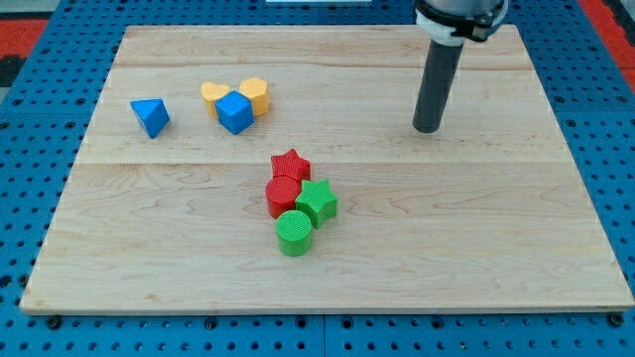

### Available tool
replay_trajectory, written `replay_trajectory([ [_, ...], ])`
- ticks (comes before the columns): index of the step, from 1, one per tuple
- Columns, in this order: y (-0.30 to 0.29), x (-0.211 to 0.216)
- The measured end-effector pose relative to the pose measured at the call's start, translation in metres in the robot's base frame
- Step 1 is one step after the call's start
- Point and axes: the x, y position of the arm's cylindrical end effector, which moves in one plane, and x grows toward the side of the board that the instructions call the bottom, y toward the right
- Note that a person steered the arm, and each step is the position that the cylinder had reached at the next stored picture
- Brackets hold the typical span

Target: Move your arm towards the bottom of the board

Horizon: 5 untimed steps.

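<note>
My tip rests on the wooden board in the view's upper right, well apart from every block. Near the board's middle a red star, a red cylinder, a green star and a green cylinder sit bunched together, left of and below my tip. In the upper left a blue cube touches two yellow blocks, one on its left and one on its right. A blue triangular block stands alone further left.
The board lies on a blue perforated table. A red area shows at the view's top left corner, and another red area at the top right.
</note>
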Motion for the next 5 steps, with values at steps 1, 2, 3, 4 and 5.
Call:
replay_trajectory([
  [1,0.007,0.045],
  [2,0.039,0.13],
  [3,0.019,0.2],
  [4,-0.004,0.219],
  [5,-0.07,0.198],
])
